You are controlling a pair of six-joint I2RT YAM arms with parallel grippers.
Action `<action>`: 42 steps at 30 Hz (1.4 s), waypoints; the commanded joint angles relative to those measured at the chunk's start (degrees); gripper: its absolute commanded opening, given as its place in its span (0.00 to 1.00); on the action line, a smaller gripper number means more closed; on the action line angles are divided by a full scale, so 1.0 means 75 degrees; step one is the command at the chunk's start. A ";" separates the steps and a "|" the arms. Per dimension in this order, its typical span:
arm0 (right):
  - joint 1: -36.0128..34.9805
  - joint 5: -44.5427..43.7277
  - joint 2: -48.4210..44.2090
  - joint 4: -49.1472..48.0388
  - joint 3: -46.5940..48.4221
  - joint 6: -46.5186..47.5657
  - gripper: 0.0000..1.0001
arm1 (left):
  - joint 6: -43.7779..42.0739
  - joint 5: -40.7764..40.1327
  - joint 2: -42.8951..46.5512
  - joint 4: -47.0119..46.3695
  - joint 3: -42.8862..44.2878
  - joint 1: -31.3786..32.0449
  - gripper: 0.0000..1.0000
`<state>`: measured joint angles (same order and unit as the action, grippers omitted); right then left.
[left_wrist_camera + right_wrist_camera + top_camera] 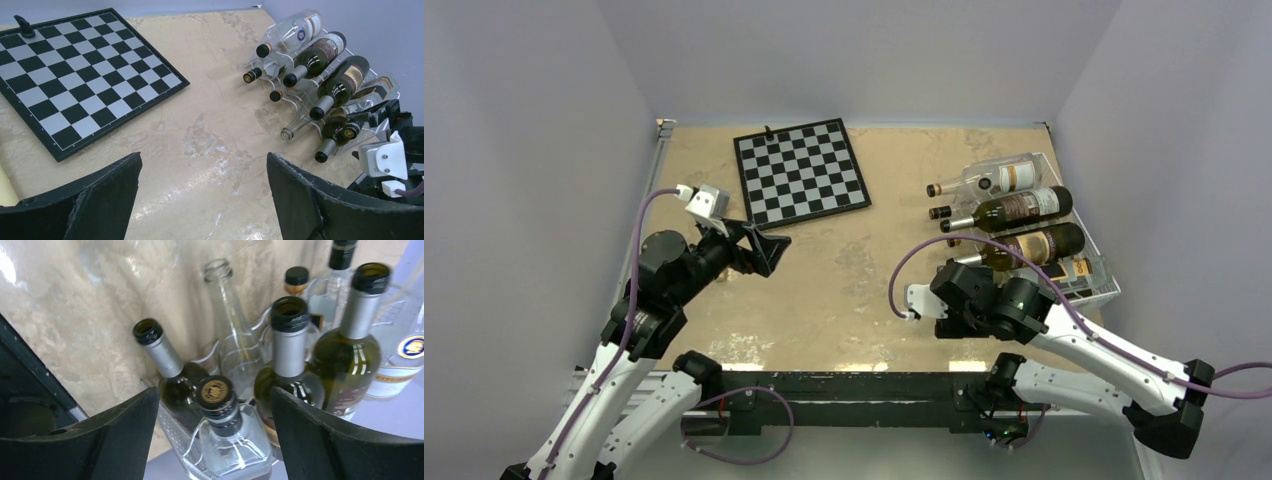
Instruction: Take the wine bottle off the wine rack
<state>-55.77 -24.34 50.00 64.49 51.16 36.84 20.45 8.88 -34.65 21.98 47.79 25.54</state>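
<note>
The white wire wine rack (1108, 285) stands at the right of the table and holds several bottles lying with their necks to the left. Among them are dark green wine bottles (1022, 246) (1014, 209) and a clear one (994, 180). My right gripper (959, 275) is open at the rack's near-left end. In the right wrist view its jaws (215, 391) stand either side of a clear square bottle with a black gold-emblem cap (216, 390), not touching it. Green wine bottles (165, 360) (290, 345) lie just beyond. My left gripper (769, 250) (203, 156) is open and empty over bare table.
A chessboard (801, 172) lies at the back centre with one dark piece (23, 26) at its far corner. An empty clear bottle (226, 310) lies in the rack between the green ones. White walls enclose the table on three sides.
</note>
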 commanded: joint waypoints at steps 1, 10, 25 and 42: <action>0.0076 -0.0154 -0.0382 0.0291 -0.0539 0.0557 0.84 | 0.0039 -0.0041 -0.0004 -0.0241 0.0094 0.0025 0.98; 0.0453 -0.0874 -0.0503 0.0003 -0.1509 0.1309 0.73 | 0.0063 -0.0047 -0.0014 -0.0223 0.0110 0.0028 0.98; 0.1081 -0.1824 -0.0375 -0.1087 -0.1724 0.2535 0.61 | 0.0073 0.0039 0.0045 -0.0247 0.0110 0.0028 0.98; 0.0924 -0.1584 -0.0431 -0.0698 -0.1357 0.2266 0.23 | 0.0063 0.0056 0.0087 -0.0260 0.0122 0.0028 0.98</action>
<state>-48.12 -36.23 46.15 57.80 37.15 54.78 20.45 8.75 -34.04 21.93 47.79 25.54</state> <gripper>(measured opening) 0.370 0.981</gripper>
